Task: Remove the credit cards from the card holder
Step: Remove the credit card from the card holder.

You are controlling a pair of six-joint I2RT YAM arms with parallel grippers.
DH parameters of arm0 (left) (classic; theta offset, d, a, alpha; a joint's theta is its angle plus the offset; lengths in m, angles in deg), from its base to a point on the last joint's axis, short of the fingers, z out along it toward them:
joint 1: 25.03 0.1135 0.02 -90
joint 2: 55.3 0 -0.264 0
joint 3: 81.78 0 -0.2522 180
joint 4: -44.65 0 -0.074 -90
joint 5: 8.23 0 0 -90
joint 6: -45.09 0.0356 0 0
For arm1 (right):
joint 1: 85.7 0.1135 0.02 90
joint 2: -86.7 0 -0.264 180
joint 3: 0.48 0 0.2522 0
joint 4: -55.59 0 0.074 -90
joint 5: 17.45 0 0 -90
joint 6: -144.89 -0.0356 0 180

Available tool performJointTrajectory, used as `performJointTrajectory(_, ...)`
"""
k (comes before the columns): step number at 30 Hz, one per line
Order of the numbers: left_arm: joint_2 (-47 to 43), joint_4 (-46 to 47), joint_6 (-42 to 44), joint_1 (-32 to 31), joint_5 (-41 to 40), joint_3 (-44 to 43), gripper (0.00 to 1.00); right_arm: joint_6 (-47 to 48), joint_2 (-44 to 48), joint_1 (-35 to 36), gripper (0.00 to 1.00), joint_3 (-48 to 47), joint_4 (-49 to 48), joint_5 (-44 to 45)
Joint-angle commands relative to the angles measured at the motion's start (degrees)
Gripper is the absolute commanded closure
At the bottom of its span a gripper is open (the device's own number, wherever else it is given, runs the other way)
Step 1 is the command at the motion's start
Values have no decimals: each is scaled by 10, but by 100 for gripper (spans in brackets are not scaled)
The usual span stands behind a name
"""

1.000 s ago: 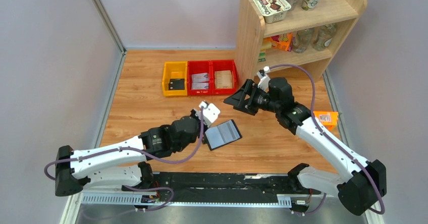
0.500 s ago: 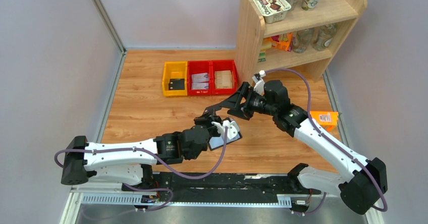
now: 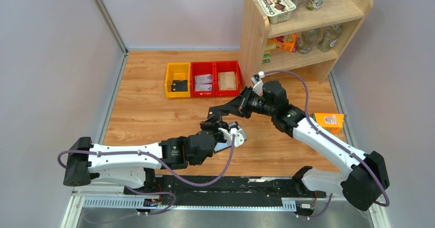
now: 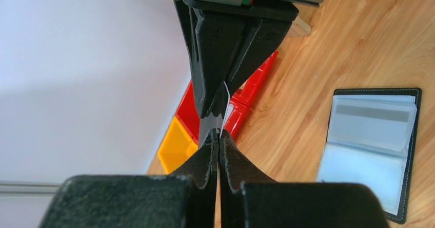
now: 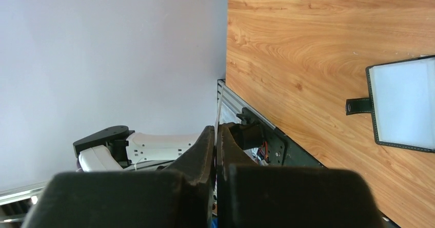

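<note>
Handover in air just beside card holder (image 4: pixel 372 151), lying open on table (image 4: pixel 318 58). Left gripper (image 4: pixel 218 138) jaws clamped on credit card (image 4: pixel 225 98); right gripper (image 4: pixel 211 120) jaws pinched same card from opposite edge, likely to take it over.

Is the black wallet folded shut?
No, the card holder lies spread open flat on the table, with its pale slotted lining facing up.

The left gripper (image 3: pixel 214 122) and right gripper (image 3: pixel 213 115) meet tip to tip mid-worktop, both sets of jaws pinched on 1 credit card (image 4: pixel 224 102), and the left wrist covers most of the card holder (image 3: pixel 222 147). A row of 3 bins (image 3: pixel 203 63) and the shelf (image 3: pixel 254 38) close the far side. An orange carton (image 3: pixel 328 120) sits at the right edge. Bare worktop (image 3: pixel 143 110) lies open on the left.
</note>
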Motion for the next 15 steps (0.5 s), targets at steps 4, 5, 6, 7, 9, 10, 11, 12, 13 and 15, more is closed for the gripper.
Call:
performJointTrajectory(4, -52, -21, -82, -3, -22, 1, 64, 15, -3, 3, 100, 8, -34, 8)
performJointTrajectory(5, -69, -30, -96, -3, -20, 3, 55, 21, -1, 1, 100, 11, -38, 9)
performJointTrajectory(6, -79, -47, -129, -3, -17, 6, 51, 23, 1, -2, 100, 17, -41, 10)
performJointTrajectory(7, -102, -49, -147, -2, -14, 9, 43, 25, 5, -6, 100, 26, -75, 8)
performJointTrajectory(9, -135, -93, -204, 8, 3, 12, 35, 29, 16, -14, 100, 52, -107, 6)
performJointTrajectory(10, -146, -122, -253, 24, 23, 11, 33, 40, 18, -17, 100, 58, -117, 4)
performJointTrajectory(11, -167, -135, -277, 33, 37, 10, 30, 49, 21, -19, 100, 63, -122, 5)
performJointTrajectory(12, -179, -157, -329, 58, 69, 12, 30, 57, 27, -21, 100, 68, -131, 4)
performJointTrajectory(13, -198, -165, -377, 69, 108, 14, 29, 65, 31, -23, 100, 76, -141, 2)
performJointTrajectory(15, -225, -176, -443, 113, 173, 25, 29, 77, 39, -27, 100, 90, -164, -1)
